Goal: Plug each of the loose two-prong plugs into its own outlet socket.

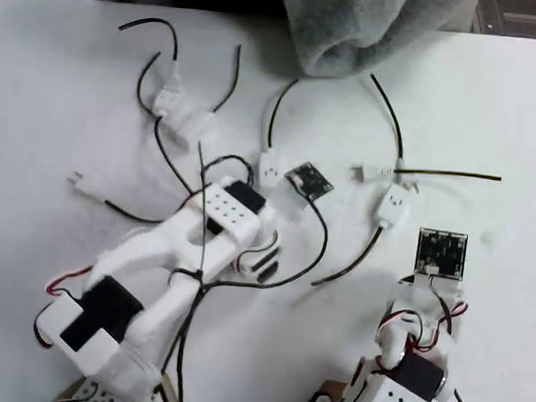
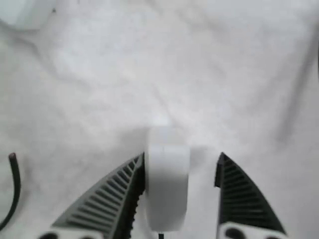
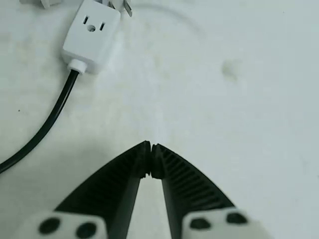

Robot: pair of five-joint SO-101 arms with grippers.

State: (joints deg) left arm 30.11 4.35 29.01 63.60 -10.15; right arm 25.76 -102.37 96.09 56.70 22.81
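Observation:
A white outlet socket [image 2: 167,179] stands between the fingers of my left gripper [image 2: 179,157]. One finger [image 2: 124,184] touches it and the other stands a little apart, so the gripper is open around it. My right gripper [image 3: 150,145] is shut on nothing, low over the bare table. Ahead of it lies a white outlet socket [image 3: 92,35] on a black cord, with the metal prongs of a plug [image 3: 125,7] just beyond. From above I see that socket [image 1: 392,205], the plug [image 1: 371,173], another socket [image 1: 270,169], a third socket [image 1: 169,97] and a loose plug [image 1: 85,182].
Black cords [image 1: 389,117] loop across the white table [image 1: 56,76]. A grey cloth [image 1: 372,29] hangs over the far edge. The left arm [image 1: 182,250] lies across the middle and the right arm [image 1: 404,358] sits at the near right.

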